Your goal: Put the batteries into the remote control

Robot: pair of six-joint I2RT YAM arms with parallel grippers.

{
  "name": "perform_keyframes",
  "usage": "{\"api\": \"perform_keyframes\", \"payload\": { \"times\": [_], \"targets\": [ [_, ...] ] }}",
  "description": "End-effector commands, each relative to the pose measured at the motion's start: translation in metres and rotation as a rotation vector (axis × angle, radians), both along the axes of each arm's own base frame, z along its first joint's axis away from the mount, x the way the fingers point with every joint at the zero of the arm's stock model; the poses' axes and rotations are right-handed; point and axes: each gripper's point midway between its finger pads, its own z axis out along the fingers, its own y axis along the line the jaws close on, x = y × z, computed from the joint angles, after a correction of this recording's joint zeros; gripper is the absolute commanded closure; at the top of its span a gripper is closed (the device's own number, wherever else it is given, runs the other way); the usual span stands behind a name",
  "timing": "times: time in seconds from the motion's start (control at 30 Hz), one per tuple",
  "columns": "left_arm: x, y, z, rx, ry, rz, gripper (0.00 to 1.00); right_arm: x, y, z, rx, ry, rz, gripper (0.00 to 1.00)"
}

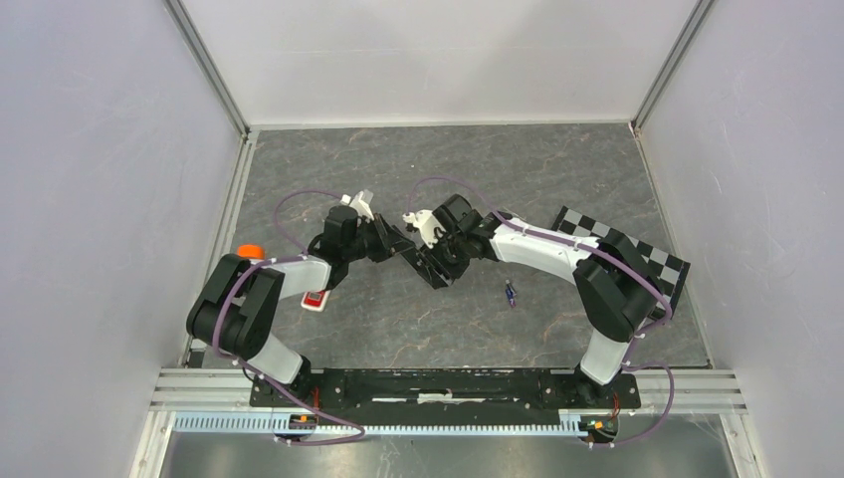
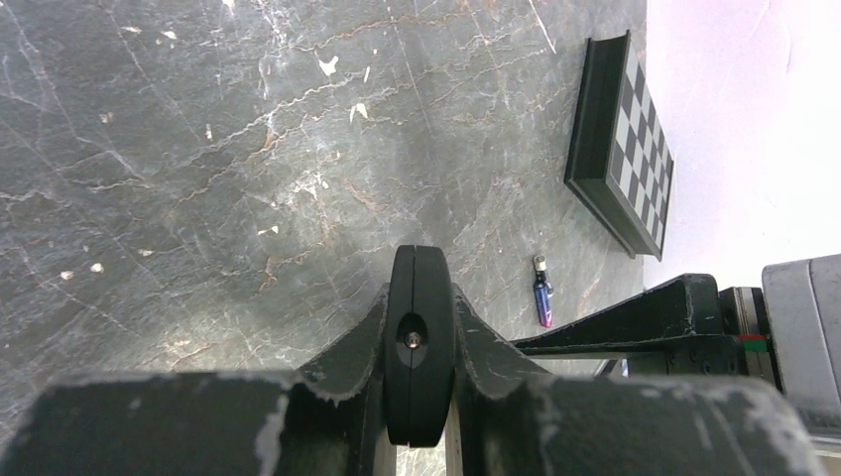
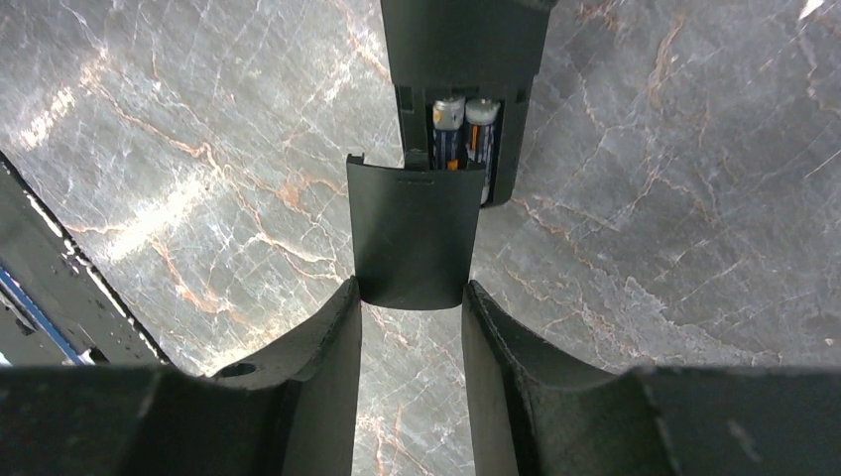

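My left gripper (image 2: 420, 332) is shut on a black remote control (image 2: 420, 297), seen end-on and held above the table. In the right wrist view the remote (image 3: 461, 40) has its back compartment open, with two batteries (image 3: 462, 134) lying side by side inside. My right gripper (image 3: 412, 295) is shut on the black battery cover (image 3: 415, 228), whose top edge meets the compartment's lower end. The two grippers meet at mid-table in the top view, left (image 1: 393, 242) and right (image 1: 430, 261). Two loose bluish-purple batteries lie on the table; they also show in the left wrist view (image 2: 542, 295).
A black-and-white checkerboard (image 1: 627, 249) lies at the right, also in the left wrist view (image 2: 635, 149). A white device with a red face (image 1: 316, 299) lies by the left arm. An orange object (image 1: 249, 250) sits at the left edge. Walls close in three sides.
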Motion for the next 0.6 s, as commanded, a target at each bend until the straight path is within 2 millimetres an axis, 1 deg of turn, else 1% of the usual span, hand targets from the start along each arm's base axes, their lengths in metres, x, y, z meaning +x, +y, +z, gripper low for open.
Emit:
{"api": "perform_keyframes", "payload": {
  "times": [0.0,0.33,0.57],
  "targets": [
    [0.008,-0.013,0.026,-0.088,-0.043,-0.019,0.98,0.012,0.012,0.009,0.058,-0.049,-0.022,0.65],
    [0.005,-0.014,0.021,-0.069,-0.027,-0.038,0.98,0.024,0.010,0.005,0.036,-0.102,-0.054,0.64],
    [0.005,-0.014,0.022,-0.069,-0.025,-0.041,0.98,0.023,0.009,0.000,0.028,-0.096,-0.047,0.63]
  ]
}}
